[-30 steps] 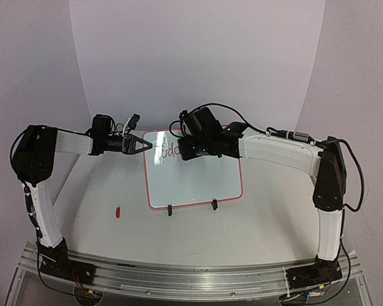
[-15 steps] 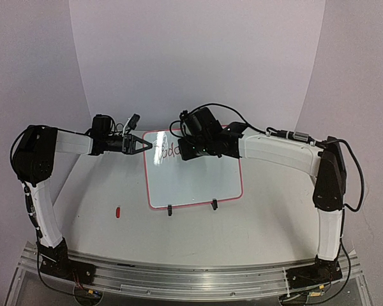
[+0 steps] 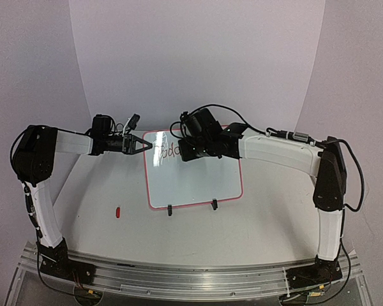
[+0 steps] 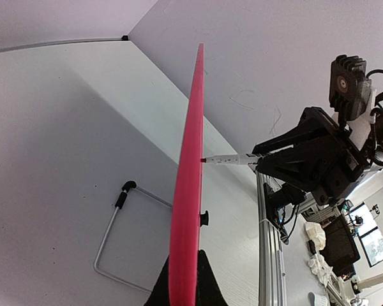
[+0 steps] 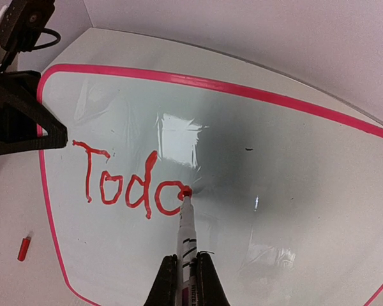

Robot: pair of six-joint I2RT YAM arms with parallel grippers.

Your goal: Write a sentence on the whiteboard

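White table (image 3: 262,220) low in frame, small red cap (image 3: 117,211) at lower left, whiteboard (image 3: 191,183) at centre, my left claw (image 3: 145,145) clamped on its left edge, my right claw (image 5: 186,280) pinching a marker (image 5: 186,233), tip on the red sentence (image 5: 124,185), pale wall (image 3: 198,64) behind.

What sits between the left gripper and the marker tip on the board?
In the right wrist view, only red lettering, roughly "Toda", on the otherwise bare whiteboard.

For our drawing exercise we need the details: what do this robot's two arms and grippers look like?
Left arm and right arm: white shell links between bulky black joints, on black bases. A thin black cable loops along the right one. Left gripper and right gripper: black, tapering fingers.
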